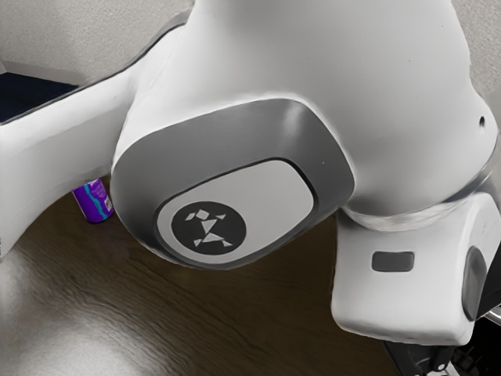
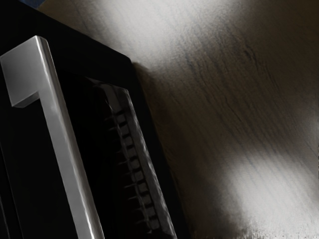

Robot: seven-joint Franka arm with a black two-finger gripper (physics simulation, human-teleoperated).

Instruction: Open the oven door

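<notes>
Probably the oven door (image 2: 30, 149) will swing stiffly at first and then drop with some weight on its hinge, so it calls for a steady pull rather than a jerk. It lies ahead of the hand and beside the bare wood-grained table (image 2: 219, 99), its face black and flat. The handle (image 2: 65, 149) is the place to take hold: a straight, square-edged bar of grey metal, standing off the door on a blocky end mount (image 2: 21, 69). Its long middle stretch should give the firmest grip; smooth metal could slip if pinched only at an edge. Next to the bar, a dark, glossy window panel (image 2: 92, 159) shows a ribbed, pale pattern, likely glass and best left unpressed. The gripper (image 1: 423, 360) sits under the white, rounded arm (image 1: 337, 70); whether its fingers are apart or together, I cannot tell. Farther out, a purple can (image 1: 95, 205) stands partly behind the arm, near a rough, plaster-like wall (image 1: 70, 35).
</notes>
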